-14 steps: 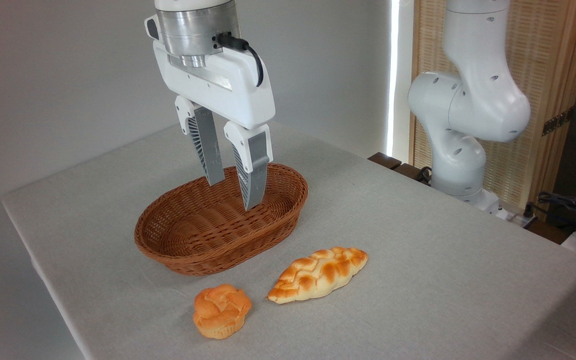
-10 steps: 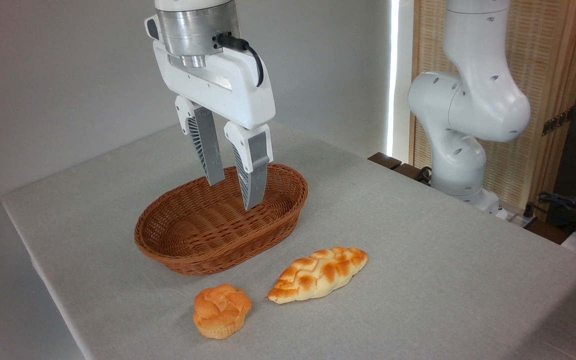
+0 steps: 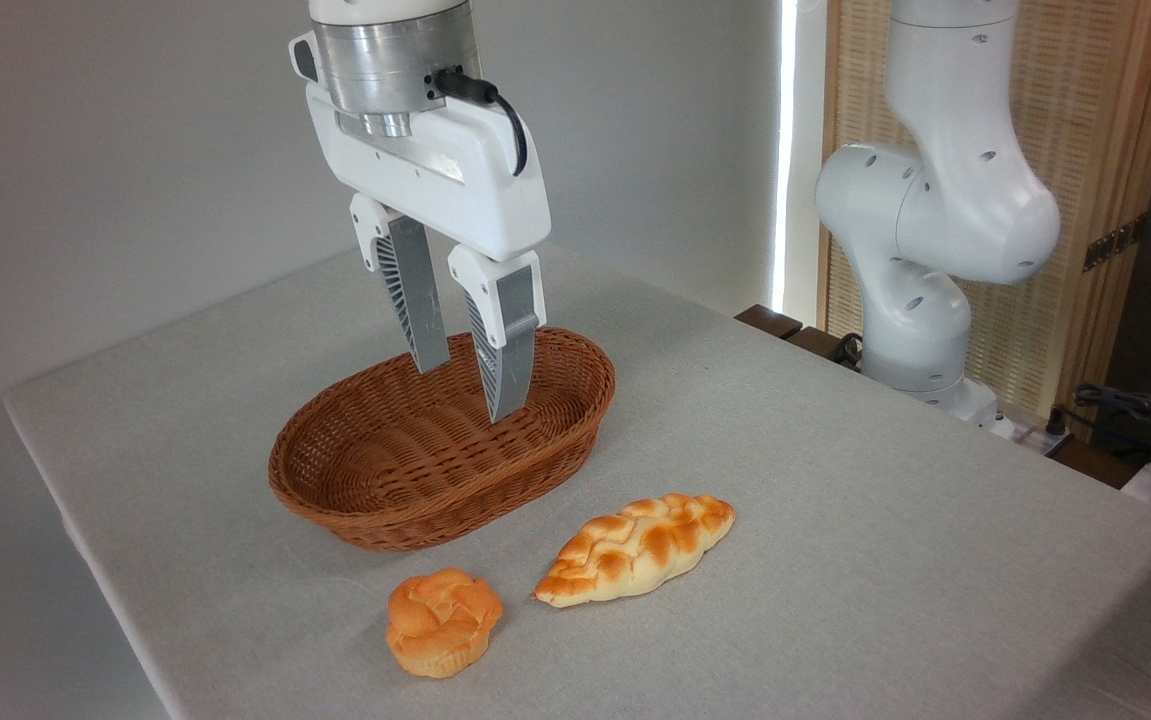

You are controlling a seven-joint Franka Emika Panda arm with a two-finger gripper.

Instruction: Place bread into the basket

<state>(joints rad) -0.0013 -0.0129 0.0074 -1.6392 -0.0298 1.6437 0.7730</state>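
Fig.: scene near to far, positions given rel. to the oval brown woven wicker basket (image 3: pixel 440 445).

Nearest the camera, in front of the basket and clear of its rim: the small round orange-golden bun with a knotted top (image 3: pixel 443 621), resting on the grey cloth-covered tabletop (image 3: pixel 835 520), untouched. Just right of the bun, also in front of the basket: a longer pale braided loaf with browned patches (image 3: pixel 637 547), not touching bun or basket.

Basket interior: nothing in it. Above its rear half hangs the white two-finger tool (image 3: pixel 465 385), grey ribbed fingers (image 3: pixel 510 370) pointing down, set apart w. a moderate gap, holding nothing; the tips overlap the rear rim in view, contact not evident.

Change vs. the frames a fraction of a sec. earlier: tool has not moved; bun, loaf, basket unmoved. Implication (judged): task barely begun, no grasp made; tool must come forward over the rim toward the bun, well short of it now.

Far right, behind the tabletop: arm's white base and links (image 3: pixel 935 230) before a wooden slatted screen (image 3: pixel 1095 150).
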